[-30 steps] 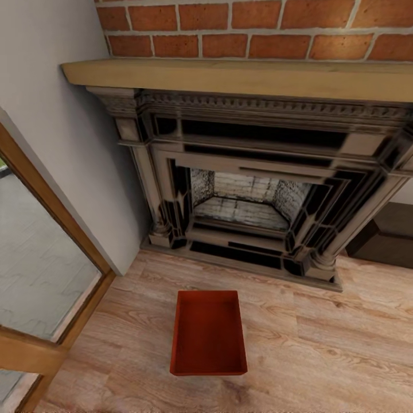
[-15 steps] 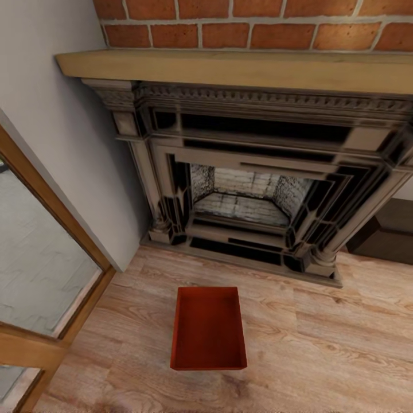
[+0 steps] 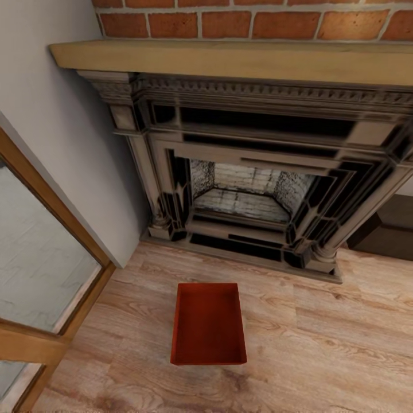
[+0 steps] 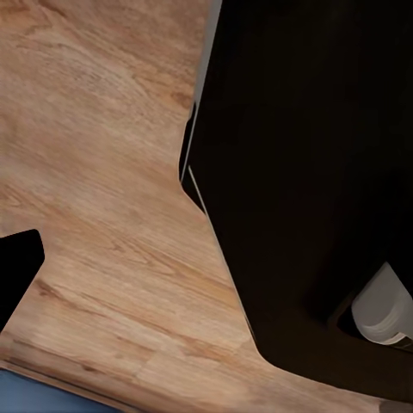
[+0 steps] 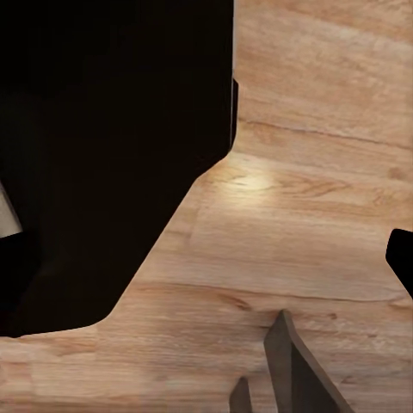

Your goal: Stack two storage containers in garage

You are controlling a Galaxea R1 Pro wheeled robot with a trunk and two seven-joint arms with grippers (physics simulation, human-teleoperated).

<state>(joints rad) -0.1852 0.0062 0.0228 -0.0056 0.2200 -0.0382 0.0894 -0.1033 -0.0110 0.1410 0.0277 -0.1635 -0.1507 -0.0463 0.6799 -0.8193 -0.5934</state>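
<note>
One orange-red storage container (image 3: 209,324) lies empty on the light wood-plank floor (image 3: 321,344) of the living room, a short way in front of the fireplace (image 3: 252,172). In the left wrist view, my left gripper (image 4: 202,280) shows one dark fingertip (image 4: 19,268) at the picture's edge, over bare planks beside my black body (image 4: 310,172). The right gripper (image 5: 206,258) likewise shows a dark fingertip (image 5: 403,258) at the edge, over planks. Both stand open and hold nothing.
The brick wall and wooden mantel (image 3: 229,57) rise behind the container. A wood-framed glass door (image 3: 40,269) and a white wall corner (image 3: 69,160) close the left side. A low dark bench (image 3: 390,229) sits at the right. A grey wedge (image 5: 292,370) lies on the floor.
The whole head view has shifted: fireplace and container sit a little higher in the picture, so the camera moved. The container has not moved on the floor.
</note>
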